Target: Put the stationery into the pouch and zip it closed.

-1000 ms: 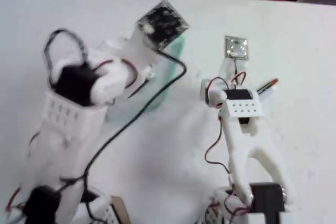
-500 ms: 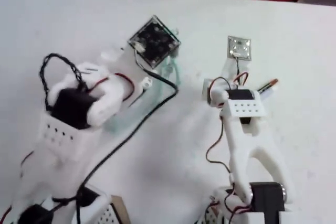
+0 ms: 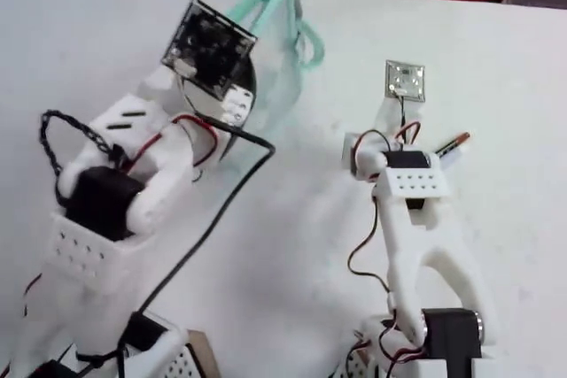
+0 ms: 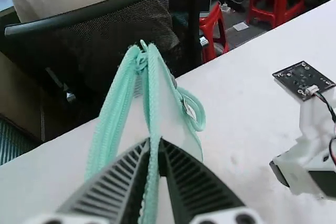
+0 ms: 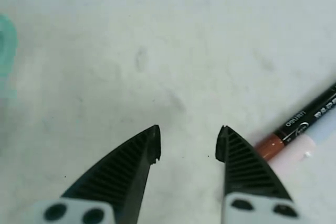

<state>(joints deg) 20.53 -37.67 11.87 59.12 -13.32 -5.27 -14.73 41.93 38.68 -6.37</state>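
Two hands, one mint-green pouch (image 3: 282, 42), two pens (image 3: 452, 142), white bench (image 3: 505, 50).
Left hand (image 4: 155, 148) pinches the pouch's zipper edge, upper centre of high view; right hand (image 5: 188, 141) spread, pens just beside it, right of centre.

**Three cameras covering one white table**

The high camera is looking steeply down over the table (image 3: 292, 236) from well above. The left wrist camera is peering low past its gripper (image 4: 156, 142), outward toward a chair (image 4: 105, 40), sharing the pouch (image 4: 152, 93) with the high view. The right wrist camera is facing straight down, close, sharing the pens (image 5: 307, 119).
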